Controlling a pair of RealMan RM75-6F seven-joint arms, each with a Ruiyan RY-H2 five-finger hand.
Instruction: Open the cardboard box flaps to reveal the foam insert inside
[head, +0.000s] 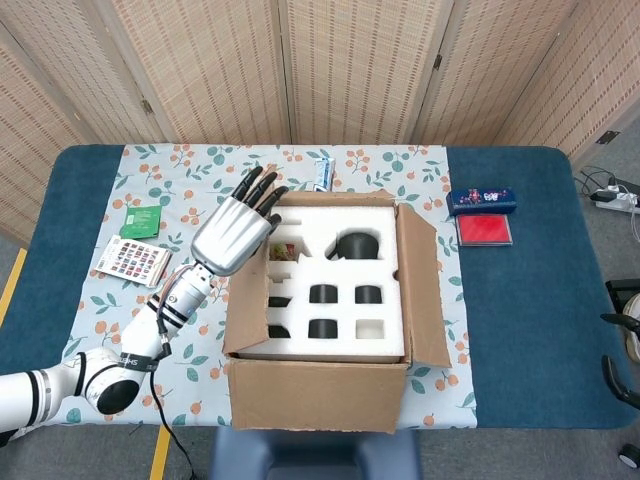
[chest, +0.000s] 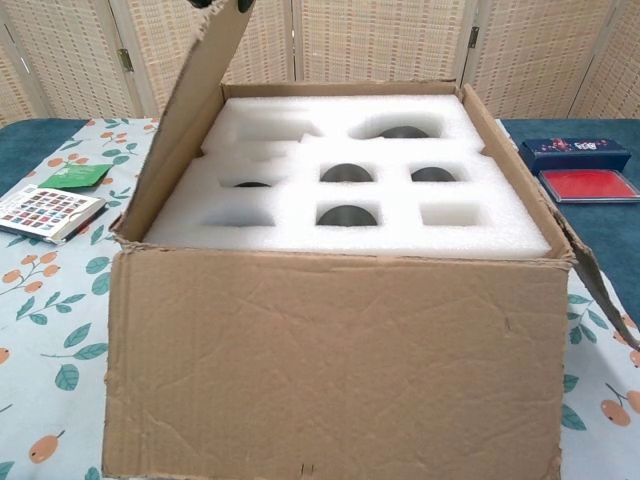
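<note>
The cardboard box (head: 318, 395) stands at the table's near middle, its front wall (chest: 330, 370) filling the chest view. My left hand (head: 235, 232) is at the box's left side, fingers spread and touching the top edge of the left flap (chest: 185, 120), which stands almost upright. In the chest view only its dark fingertips (chest: 243, 5) show at the top border. The white foam insert (head: 340, 285) lies fully exposed, with dark round items in several pockets (chest: 350, 175). The right flap (head: 420, 280) leans outward. Dark curved shapes (head: 617, 345) at the right border may be my right hand.
A toothpaste tube (head: 322, 175) lies behind the box. Left of it are a green packet (head: 141, 218) and a colourful card (head: 133, 260). To the right sit a blue case (head: 481, 200) and a red case (head: 484, 230). Folding screens stand behind the table.
</note>
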